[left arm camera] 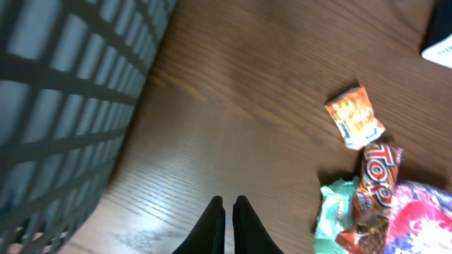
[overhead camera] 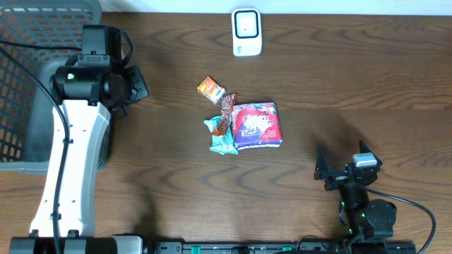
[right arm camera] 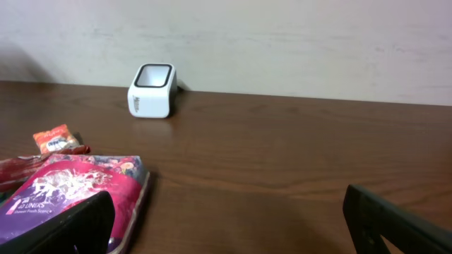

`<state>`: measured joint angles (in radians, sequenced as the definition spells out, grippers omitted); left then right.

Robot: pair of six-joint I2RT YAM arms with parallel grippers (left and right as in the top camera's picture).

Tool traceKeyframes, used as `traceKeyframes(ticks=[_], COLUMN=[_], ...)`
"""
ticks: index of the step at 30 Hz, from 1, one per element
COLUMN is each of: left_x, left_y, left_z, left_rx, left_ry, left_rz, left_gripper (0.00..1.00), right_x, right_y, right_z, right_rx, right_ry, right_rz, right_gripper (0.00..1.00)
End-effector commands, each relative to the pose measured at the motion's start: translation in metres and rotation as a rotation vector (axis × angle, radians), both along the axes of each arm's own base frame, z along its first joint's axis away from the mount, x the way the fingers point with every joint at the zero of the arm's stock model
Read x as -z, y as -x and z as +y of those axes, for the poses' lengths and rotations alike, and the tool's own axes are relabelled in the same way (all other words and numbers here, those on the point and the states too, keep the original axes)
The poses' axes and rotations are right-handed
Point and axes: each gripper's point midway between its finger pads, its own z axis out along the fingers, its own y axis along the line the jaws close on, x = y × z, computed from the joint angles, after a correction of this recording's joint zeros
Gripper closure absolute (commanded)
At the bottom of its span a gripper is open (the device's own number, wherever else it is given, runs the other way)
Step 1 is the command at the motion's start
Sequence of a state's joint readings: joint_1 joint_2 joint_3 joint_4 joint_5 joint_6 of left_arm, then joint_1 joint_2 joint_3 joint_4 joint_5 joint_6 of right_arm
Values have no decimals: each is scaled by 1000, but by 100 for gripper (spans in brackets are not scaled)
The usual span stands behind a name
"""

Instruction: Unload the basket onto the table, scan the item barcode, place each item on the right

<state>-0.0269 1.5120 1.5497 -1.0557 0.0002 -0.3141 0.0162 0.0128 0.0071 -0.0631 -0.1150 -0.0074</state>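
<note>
Your glossy pink-and-purple packet point(overhead camera: 258, 125) lies flat mid-surface point(overhead camera: 367, 85), touching a crinkled teal wrapper point(overhead camera: 222, 143) and a red bar wrapper point(overhead camera: 226, 113). An orange sachet point(overhead camera: 210, 88) sits nearby. Its print is too small to read. The boxy white scanner point(overhead camera: 246, 32) stands at the far edge. Your left hand point(left arm camera: 229, 226) is pinched together on nothing, and your right hand point(right arm camera: 227, 212) gapes wide.

worktop point(overhead camera: 353, 85): dark wood grain, smooth, faint sheen
basket point(overhead camera: 18, 106): grey plastic lattice, matt
scanner point(overhead camera: 246, 32): white plastic, smooth
pink packet point(overhead camera: 257, 125): glossy printed film
orange packet point(overhead camera: 210, 89): shiny crinkled wrapper
</note>
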Motion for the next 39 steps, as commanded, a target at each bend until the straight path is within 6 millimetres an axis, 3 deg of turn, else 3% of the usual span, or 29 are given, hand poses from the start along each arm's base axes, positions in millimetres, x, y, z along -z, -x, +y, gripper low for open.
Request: traceKeyframes(ticks=[1,6,10,17,22,31,39], left_x=[-24,-46,-49,-28,-26,-26,-24], left_y=[9,21,34,46,44,53,41], left_z=[18,47,65,65,63,93,73], left_rx=[-46,-131,-181,-164,-158,-252,-202], left_ry=[-88,-231,-331,-341,-329,-346,-216], left_rz=[-59,-108,-77,41,45,67,19], left_gripper=[92,92,92,92,92,92,92], right_x=[2,2,2,2,2,2,2], right_y=[0,0,0,0,0,0,0], right_z=[-1,-1,-1,-1,-1,-1,-1], right_rx=[6,5,5,5,6,6,5], right_ry=[-14,-14,-14,-14,-14,-14,-14], right_rz=[6,6,6,6,6,6,6], right_gripper=[1,1,1,1,1,1,1])
